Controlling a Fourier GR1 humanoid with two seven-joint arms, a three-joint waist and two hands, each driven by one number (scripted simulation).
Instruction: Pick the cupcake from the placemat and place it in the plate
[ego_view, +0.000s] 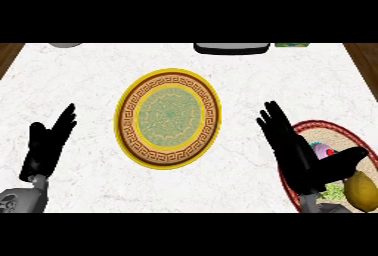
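- White marbled counter top (81, 75) fills the head view; brown wood strips show at its left and right edges.
- Round plate (168, 119) with a yellow rim, a brown key-pattern band and a pale green centre sits mid-counter, nothing on it.
- Oval woven placemat (325, 131) with a dark red border lies at the right, partly cut by the view's right edge and largely covered by the right hand.
- Cupcake (322, 151): only a small pink and pale patch with a blue fleck shows on the placemat, in the gap between the right hand's fingers and thumb. Well apart from the plate.
- Yellow lemon-like object (361, 190) lies at the placemat's lower right, just below the thumb; a bit of green shows beside it.
- Right hand (295, 155), black: fingers straight and close together, pointing up-left; thumb stretched out to the right over the placemat. Not curled round the cupcake. Cannot tell if it touches it.
- Left hand (46, 146), black: at the view's left over bare counter, fingers straight and together, pointing up, holding nothing.
- Dark tray-like thing (230, 48), a grey object (66, 45) and a green item (292, 45) are cut by the view's top edge.
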